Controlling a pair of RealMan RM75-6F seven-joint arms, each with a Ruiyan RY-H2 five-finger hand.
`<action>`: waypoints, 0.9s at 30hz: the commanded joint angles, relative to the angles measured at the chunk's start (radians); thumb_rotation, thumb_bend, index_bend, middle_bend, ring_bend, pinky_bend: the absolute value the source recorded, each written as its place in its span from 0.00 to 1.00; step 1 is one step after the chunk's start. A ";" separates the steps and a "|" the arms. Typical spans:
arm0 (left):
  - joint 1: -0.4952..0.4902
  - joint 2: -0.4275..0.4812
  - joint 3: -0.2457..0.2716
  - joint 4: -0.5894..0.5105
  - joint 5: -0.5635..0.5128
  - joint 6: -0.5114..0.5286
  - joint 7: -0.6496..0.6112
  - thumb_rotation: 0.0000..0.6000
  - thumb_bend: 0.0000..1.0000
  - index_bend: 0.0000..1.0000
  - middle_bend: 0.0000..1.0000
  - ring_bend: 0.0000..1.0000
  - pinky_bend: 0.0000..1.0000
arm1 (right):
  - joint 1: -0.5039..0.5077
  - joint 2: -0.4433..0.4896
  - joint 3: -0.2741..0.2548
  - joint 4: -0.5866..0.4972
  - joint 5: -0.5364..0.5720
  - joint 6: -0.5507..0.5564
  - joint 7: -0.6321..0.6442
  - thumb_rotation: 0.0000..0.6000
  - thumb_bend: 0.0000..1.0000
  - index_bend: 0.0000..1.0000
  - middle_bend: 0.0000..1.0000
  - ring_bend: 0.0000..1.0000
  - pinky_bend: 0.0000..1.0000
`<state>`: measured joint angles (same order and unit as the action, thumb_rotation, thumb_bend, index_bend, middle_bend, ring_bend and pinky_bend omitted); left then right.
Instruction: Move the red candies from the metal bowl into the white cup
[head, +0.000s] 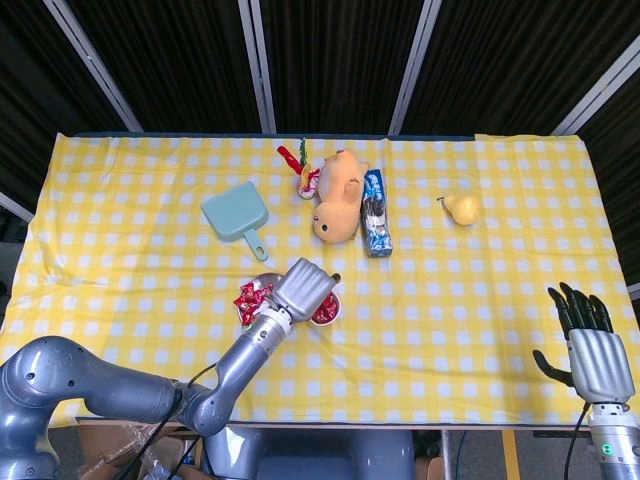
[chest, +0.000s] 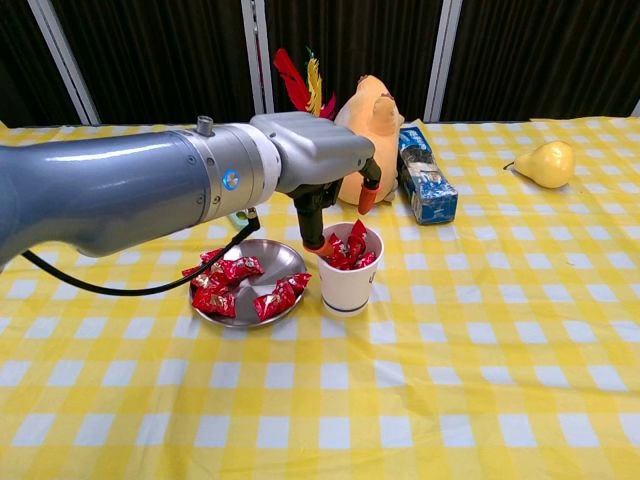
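The metal bowl (chest: 272, 260) lies left of centre and holds several red candies (chest: 224, 284). Touching its right rim stands the white cup (chest: 345, 287), with red candies (chest: 351, 248) sticking out of its top. My left hand (chest: 320, 160) hovers just over the cup's left rim, fingers apart and pointing down, holding nothing. In the head view the left hand (head: 305, 288) covers part of the bowl (head: 262, 281) and the cup (head: 327, 313). My right hand (head: 592, 348) hovers at the table's front right corner, fingers spread and empty.
Behind the bowl lie a teal dustpan (head: 235, 213), a feather shuttlecock (head: 300, 165), a tan plush toy (head: 340, 195) and a blue packet (head: 375, 212). A yellow pear (head: 462, 208) sits at the back right.
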<state>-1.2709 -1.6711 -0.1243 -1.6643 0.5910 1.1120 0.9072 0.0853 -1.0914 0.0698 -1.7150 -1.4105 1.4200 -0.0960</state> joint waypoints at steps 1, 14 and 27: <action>0.025 0.032 -0.014 -0.038 0.015 0.029 -0.023 1.00 0.25 0.33 0.94 0.99 1.00 | -0.001 0.000 0.000 0.000 0.000 0.001 0.000 1.00 0.34 0.00 0.00 0.00 0.00; 0.159 0.175 0.050 -0.177 0.038 0.111 -0.065 1.00 0.24 0.32 0.93 0.98 1.00 | 0.000 -0.004 -0.002 0.000 -0.005 0.002 -0.007 1.00 0.34 0.00 0.00 0.00 0.00; 0.213 0.066 0.035 -0.110 -0.089 0.145 -0.035 1.00 0.24 0.36 0.96 0.99 1.00 | 0.000 -0.006 -0.002 -0.003 -0.005 0.002 -0.014 1.00 0.34 0.00 0.00 0.00 0.00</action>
<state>-1.0604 -1.5706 -0.0644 -1.7965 0.5329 1.2422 0.8652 0.0850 -1.0973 0.0677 -1.7182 -1.4152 1.4217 -0.1099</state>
